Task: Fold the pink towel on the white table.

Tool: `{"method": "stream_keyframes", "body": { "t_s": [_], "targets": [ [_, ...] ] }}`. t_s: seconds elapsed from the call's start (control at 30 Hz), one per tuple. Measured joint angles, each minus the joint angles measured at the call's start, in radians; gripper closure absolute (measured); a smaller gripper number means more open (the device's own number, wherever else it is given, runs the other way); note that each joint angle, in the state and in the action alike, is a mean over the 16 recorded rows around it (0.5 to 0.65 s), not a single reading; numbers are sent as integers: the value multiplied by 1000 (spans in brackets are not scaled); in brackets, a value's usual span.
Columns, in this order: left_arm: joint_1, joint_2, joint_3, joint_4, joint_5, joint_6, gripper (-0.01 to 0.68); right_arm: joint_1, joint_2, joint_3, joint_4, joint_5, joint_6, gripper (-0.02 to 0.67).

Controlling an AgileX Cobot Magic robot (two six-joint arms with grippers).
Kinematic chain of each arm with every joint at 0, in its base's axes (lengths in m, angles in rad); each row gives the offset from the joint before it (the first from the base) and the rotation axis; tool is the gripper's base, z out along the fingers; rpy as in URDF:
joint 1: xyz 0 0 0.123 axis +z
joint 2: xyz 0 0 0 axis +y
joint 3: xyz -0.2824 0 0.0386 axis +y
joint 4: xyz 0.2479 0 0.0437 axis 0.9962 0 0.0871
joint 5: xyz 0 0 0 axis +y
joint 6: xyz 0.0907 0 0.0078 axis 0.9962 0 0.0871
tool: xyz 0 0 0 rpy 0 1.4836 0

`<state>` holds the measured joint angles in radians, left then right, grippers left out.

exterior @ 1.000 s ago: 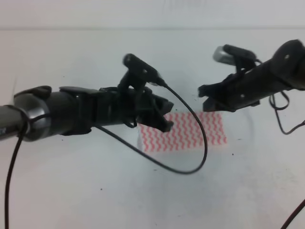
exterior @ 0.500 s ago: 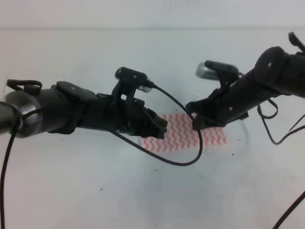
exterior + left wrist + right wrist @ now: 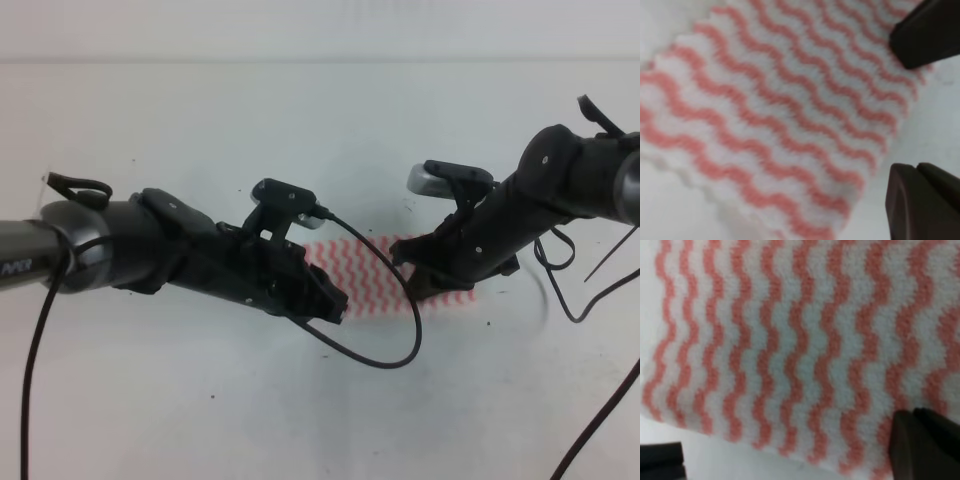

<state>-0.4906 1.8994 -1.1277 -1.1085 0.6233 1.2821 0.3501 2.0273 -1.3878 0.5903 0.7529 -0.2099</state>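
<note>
The pink towel (image 3: 372,283) lies flat on the white table (image 3: 300,150), its wavy pink and white stripes partly hidden by both arms. My left gripper (image 3: 328,302) is low over the towel's left end. In the left wrist view the left gripper (image 3: 900,115) is open, with one dark finger (image 3: 927,30) over the towel (image 3: 775,120) and the other (image 3: 922,202) beside its edge. My right gripper (image 3: 412,272) is low over the towel's right part. It (image 3: 790,455) is open, its fingers (image 3: 925,445) spread along the towel (image 3: 790,350) edge.
A black cable (image 3: 395,345) loops from the left arm across the table in front of the towel. More cables (image 3: 590,300) hang off the right arm at the right edge. The table's far edge (image 3: 320,62) runs along the top.
Both arms have come down onto the towel. The left gripper dropped toward its left end, the right gripper moved left and down onto its right part. The towel has not moved.
</note>
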Motion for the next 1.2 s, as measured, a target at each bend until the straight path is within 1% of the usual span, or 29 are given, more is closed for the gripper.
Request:
{"method": "stream_keyframes", "body": {
  "t_s": [0.5,0.9,1.2],
  "targets": [
    [0,8,0,42,13,-52,678,0,7,0,-9,2,7,667],
    [0,32,0,126,-58,-112,678,0,7,0,-10,9,5,667],
    [1,15,0,149,-70,-130,678,0,7,1,-10,10,4,667]
  ]
}}
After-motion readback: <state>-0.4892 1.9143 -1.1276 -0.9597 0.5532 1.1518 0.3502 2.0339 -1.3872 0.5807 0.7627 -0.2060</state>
